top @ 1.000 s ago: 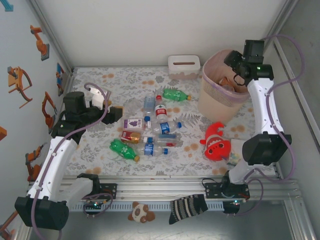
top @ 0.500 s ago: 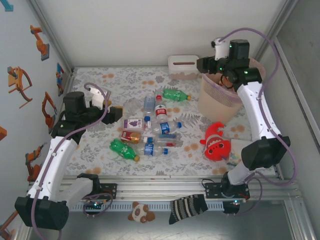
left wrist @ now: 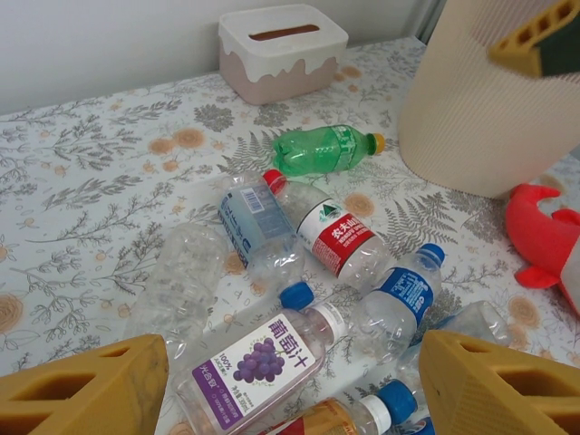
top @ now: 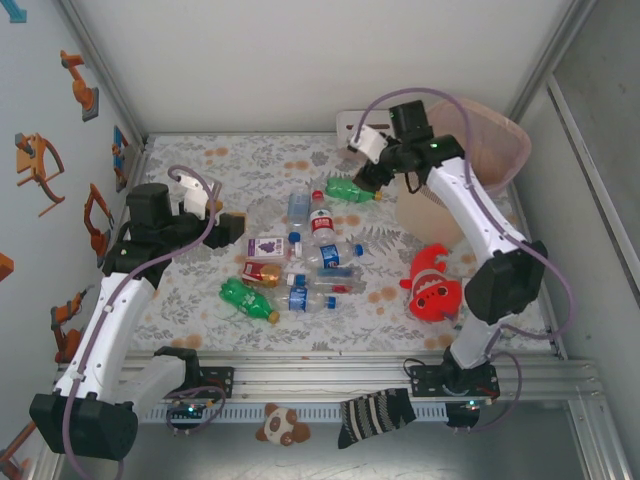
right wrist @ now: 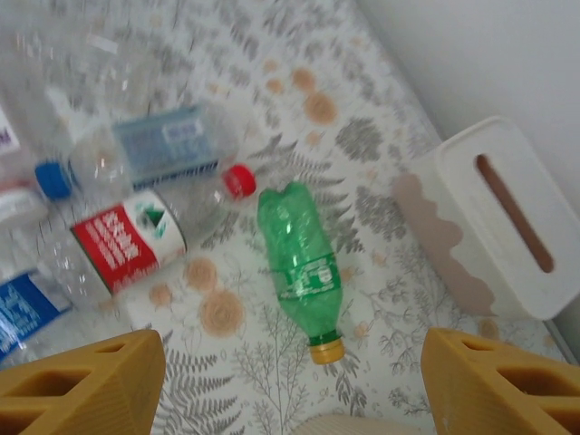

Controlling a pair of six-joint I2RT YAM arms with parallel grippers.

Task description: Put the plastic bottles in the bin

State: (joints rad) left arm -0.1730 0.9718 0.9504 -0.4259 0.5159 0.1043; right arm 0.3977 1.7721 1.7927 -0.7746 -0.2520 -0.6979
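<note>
Several plastic bottles lie in a loose cluster mid-table: a green one at the back, a red-labelled clear one, a purple grape-labelled one and another green one at the front. The pink-beige bin stands at the back right. My right gripper hangs open over the back green bottle, nothing between its fingers. At the cluster's left edge my left gripper is open and empty, above the grape bottle and not touching it.
A white tissue box sits against the back wall, left of the bin. A red clownfish plush lies in front of the bin. Side walls close in the table left and right.
My right arm has swung left from above the bin and come down over the back green bottle, its jaws a little wider. The left arm and the bottles have not moved.
</note>
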